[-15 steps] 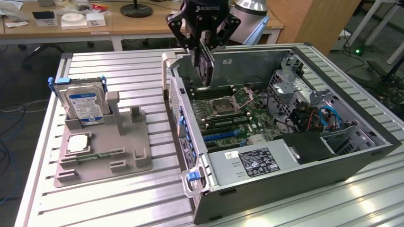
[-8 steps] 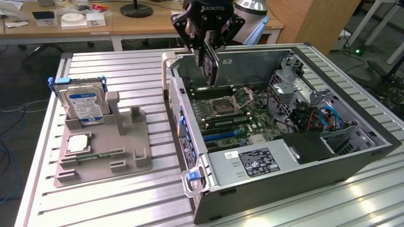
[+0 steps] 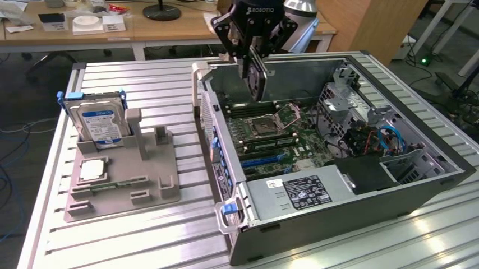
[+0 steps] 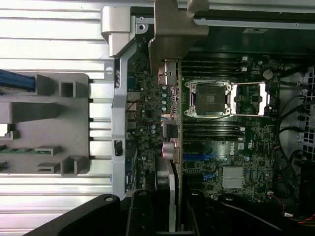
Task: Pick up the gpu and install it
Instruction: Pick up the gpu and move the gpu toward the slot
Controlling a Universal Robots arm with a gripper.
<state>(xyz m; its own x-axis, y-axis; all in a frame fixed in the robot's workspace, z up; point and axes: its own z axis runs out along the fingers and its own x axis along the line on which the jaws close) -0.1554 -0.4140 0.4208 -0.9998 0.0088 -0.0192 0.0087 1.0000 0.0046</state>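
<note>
The claw [image 4: 172, 222], nearest the wrist camera, is closed on the gpu [image 4: 171, 130]. Its dark fingers [image 4: 141, 216] press on either face of the card, which is seen edge-on, with the silver end bracket [image 4: 173, 29] at the end away from the grip. In the exterior view the claw [image 3: 253, 53] hangs above the open computer case [image 3: 337, 218], and the gpu [image 3: 257, 81] hangs beneath it, clear of the motherboard [image 3: 281, 140] below. Hazards, as judged: the card's edge appears to run crosswise to the blue expansion slots [image 4: 199, 158] and close to the processor socket [image 4: 211, 98], so lowering it from this pose could strike board components instead of meeting a slot. The bracket could catch on the case's rear wall [image 4: 118, 123], just beside the card. A grip on so thin a card could let it tilt or slip under seating force. The hard drive [image 3: 97, 120] stands in its grey holder [image 3: 123, 185] on the desk [image 3: 134, 241], well apart from the claw.
</note>
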